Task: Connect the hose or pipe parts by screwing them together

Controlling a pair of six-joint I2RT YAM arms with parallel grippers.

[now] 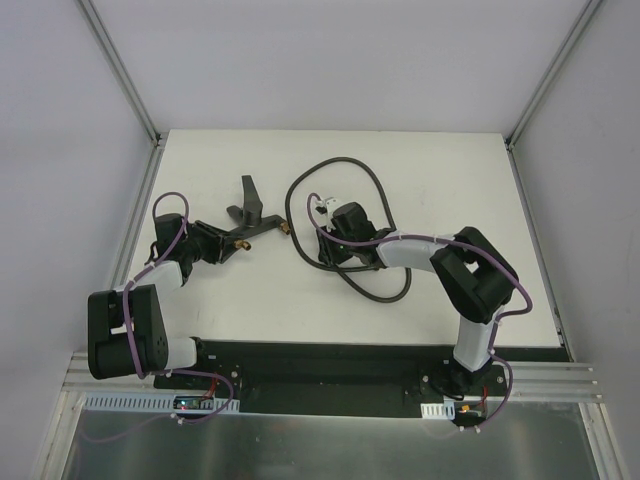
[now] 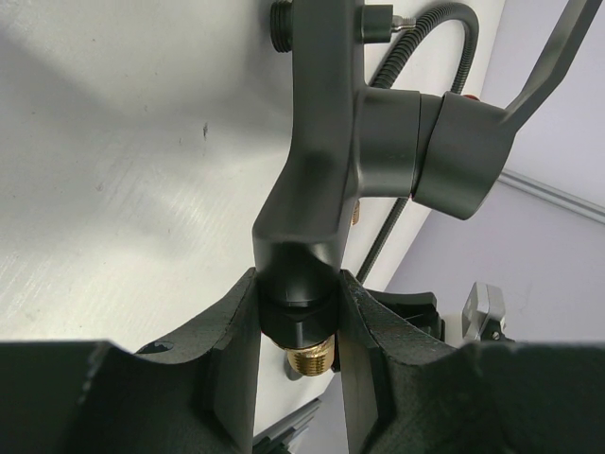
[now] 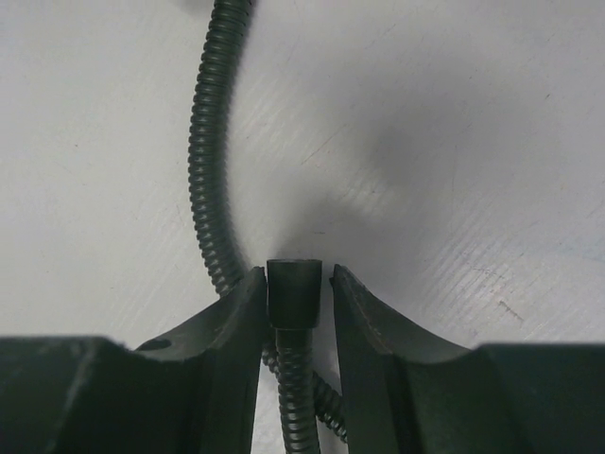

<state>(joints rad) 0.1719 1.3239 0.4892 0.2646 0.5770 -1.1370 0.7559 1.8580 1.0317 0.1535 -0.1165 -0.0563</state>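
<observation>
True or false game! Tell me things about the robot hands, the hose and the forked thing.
The left gripper is clamped on the dark-grey forked metal fitting. True.
The long dark-grey ribbed flexible hose lies straight. False: it curls in a loop.
The hose's end cap sits between the jaws of the right gripper. True.
That end cap is screwed onto the fitting. False: it is free, with bare white table beyond it.
A brass threaded tip shows between the left gripper's jaws. True.

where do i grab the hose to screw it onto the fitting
Take the hose by its smooth end collar, not the ribbed bendy length. Come from behind, along the hose, like the right end effector, so the end faces out.
</observation>
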